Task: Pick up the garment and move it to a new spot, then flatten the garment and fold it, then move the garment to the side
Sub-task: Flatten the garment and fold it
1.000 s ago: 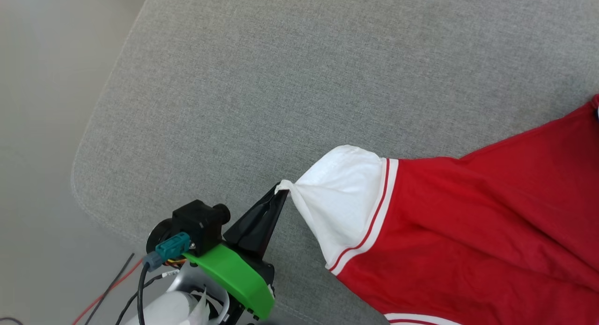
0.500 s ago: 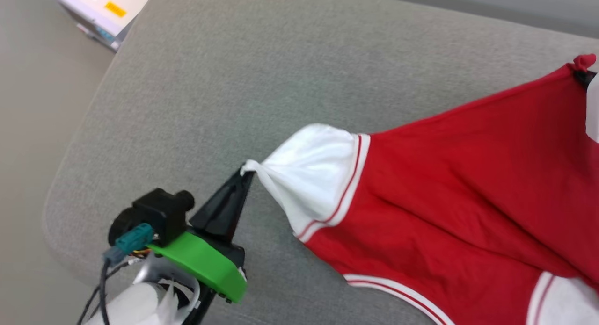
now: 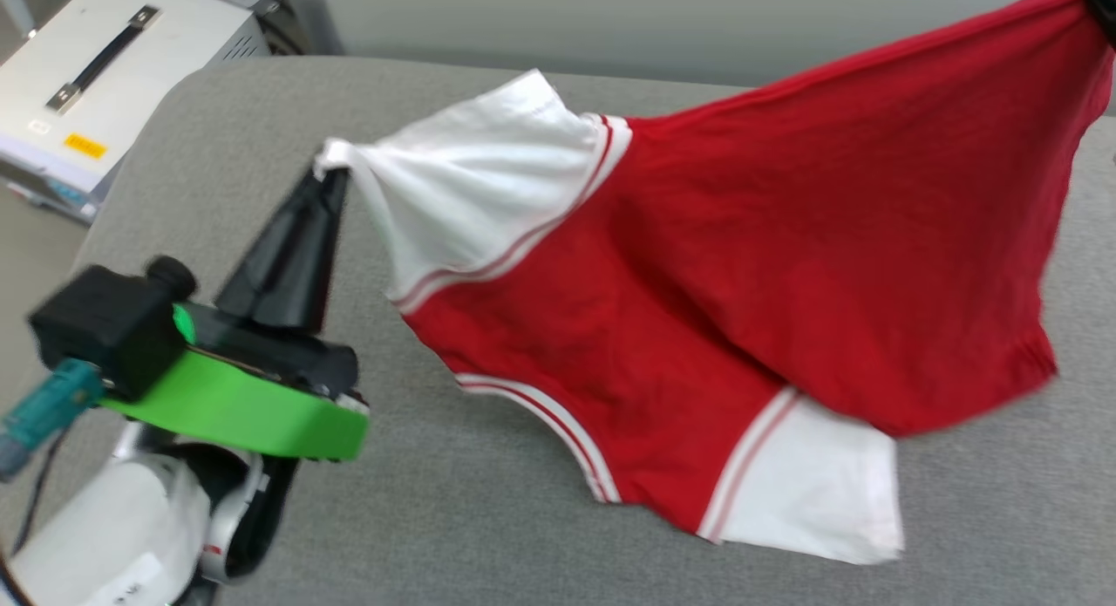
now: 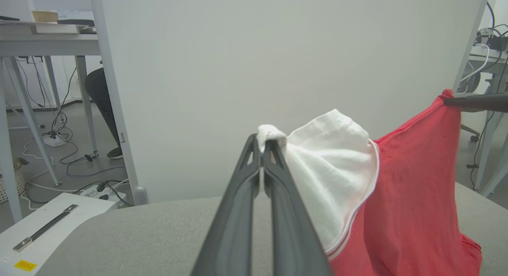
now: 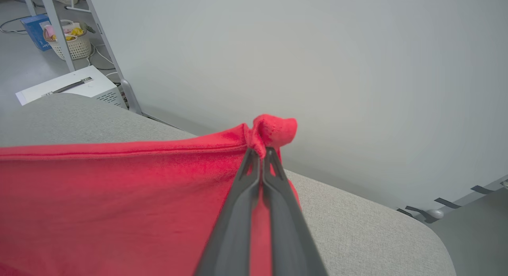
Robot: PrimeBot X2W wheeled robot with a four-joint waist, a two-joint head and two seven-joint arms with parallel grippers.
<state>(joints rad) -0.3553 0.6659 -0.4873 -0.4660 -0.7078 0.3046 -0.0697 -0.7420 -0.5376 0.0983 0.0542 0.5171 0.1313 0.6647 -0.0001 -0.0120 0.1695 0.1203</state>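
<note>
Grey cushion (image 3: 610, 536) lies under the work, with a pale wall panel (image 4: 278, 69) behind its far edge. Above it the garment (image 3: 741, 266) hangs stretched between both grippers, red body spread wide and sagging in the middle. Its left white sleeve (image 3: 471, 187) is pulled to a point at the left, and the red cloth rises to a second point at the far right. The other white sleeve (image 3: 811, 493) droops at the near side and seems to rest on the cushion, though blur makes the contact hard to judge. No lettering shows on the side facing the head view.

The left gripper (image 3: 327, 174) has its fingers pressed together on a bunched tip of the left sleeve, which sticks out just past the fingertips. The right gripper (image 5: 262, 152) is likewise clamped tight, pinching a small knot of red fabric at the garment's edge.

Left of the cushion, on the floor, stands a white case (image 3: 96, 74) with a dark handle and a yellow label. Farther left are a desk (image 4: 43, 37), loose cables (image 4: 79, 165) and a basket (image 5: 73, 43).
</note>
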